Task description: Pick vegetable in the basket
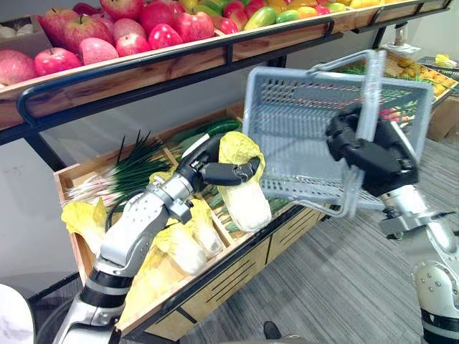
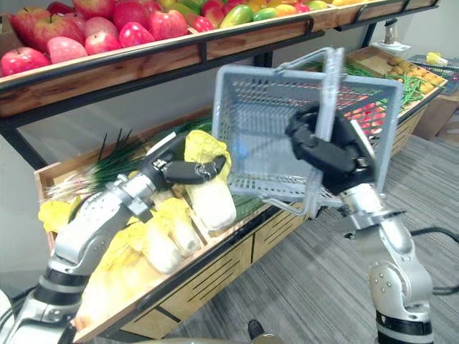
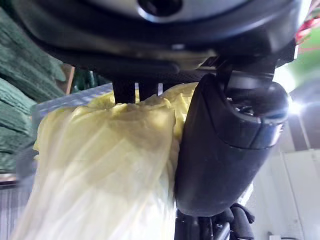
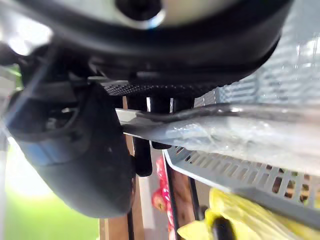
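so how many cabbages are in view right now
5 that I can tell: one cabbage gripped in the left hand beside the grey basket; two more below it in the crate; one at the crate's left end; one at its near end. The arm may hide others.

Cabbage (image 1: 242,188): pale yellow-green crinkled leaves over a white, ribbed stalk. Basket (image 1: 301,118): light grey, its walls a grid of small holes. Left hand (image 1: 206,170) and right hand (image 1: 369,154): black. Apples (image 1: 129,32): red and pink, faintly streaked. Spring onions (image 1: 133,168): dark green tops, white ends. Shelf (image 1: 143,77): light brown wood, black frame. Floor (image 1: 337,287): grey, striped planks.
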Available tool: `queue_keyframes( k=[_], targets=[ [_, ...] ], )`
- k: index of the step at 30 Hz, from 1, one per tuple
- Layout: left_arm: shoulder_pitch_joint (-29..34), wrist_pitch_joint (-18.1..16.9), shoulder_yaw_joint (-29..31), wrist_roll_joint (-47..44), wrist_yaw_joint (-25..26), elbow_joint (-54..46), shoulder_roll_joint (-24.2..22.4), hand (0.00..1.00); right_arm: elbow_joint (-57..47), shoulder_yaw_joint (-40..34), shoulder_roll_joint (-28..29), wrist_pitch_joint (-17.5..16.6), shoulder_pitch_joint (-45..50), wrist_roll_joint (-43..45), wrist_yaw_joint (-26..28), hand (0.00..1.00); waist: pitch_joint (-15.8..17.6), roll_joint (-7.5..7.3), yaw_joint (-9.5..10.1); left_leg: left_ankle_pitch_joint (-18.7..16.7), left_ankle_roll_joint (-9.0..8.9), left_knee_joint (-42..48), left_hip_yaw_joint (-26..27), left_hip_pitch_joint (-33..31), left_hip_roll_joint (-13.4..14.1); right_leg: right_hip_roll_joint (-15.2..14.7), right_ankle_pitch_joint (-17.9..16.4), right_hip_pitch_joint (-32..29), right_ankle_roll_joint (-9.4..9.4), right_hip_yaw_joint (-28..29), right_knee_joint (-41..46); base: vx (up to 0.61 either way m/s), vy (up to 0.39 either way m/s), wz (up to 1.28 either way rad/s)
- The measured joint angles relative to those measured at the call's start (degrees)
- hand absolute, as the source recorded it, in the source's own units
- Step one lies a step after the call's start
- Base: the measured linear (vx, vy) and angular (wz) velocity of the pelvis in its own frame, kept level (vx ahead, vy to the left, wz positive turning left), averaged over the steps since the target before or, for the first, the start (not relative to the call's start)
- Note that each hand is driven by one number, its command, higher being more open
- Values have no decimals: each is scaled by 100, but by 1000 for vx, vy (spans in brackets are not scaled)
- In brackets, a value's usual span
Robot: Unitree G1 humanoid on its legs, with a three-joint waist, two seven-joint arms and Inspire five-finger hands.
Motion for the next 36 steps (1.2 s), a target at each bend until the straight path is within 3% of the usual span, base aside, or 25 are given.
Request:
queue_keyframes(
  k=[4,10,20,29,36],
  targets=[
    [-421,-121,-267,-9,30,-5,66,0,22,370,-275,315,9,-128,102,0,6,-77,-3,-55,8,149,84,-20,-13,-86,188,96,-68,26,-304,-50,20,-16],
    [-862,-322,-373,-7,80,-5,122,0,152,353,-459,327,30,-328,171,0,2,-82,-106,-87,-13,200,91,2,52,-87,317,227,-60,2,-523,28,8,-1],
    [-1499,-577,-374,46,148,137,722,0,135,254,-647,327,46,-451,493,0,-52,-117,-134,-88,-16,165,7,-14,58,-117,337,279,-42,-78,-614,39,14,4],
    [-1656,-548,-886,716,-530,620,735,0,127,197,-706,447,146,-490,523,0,-94,-125,-249,-107,-30,156,51,-25,41,-124,353,263,-21,-30,-654,33,20,-2],
    [-1645,-273,-1571,934,-1256,658,795,0,127,135,-871,482,237,-489,532,0,-120,-85,-262,-132,-27,157,117,-14,33,-116,365,256,-4,25,-667,35,20,-4]
  ],
)
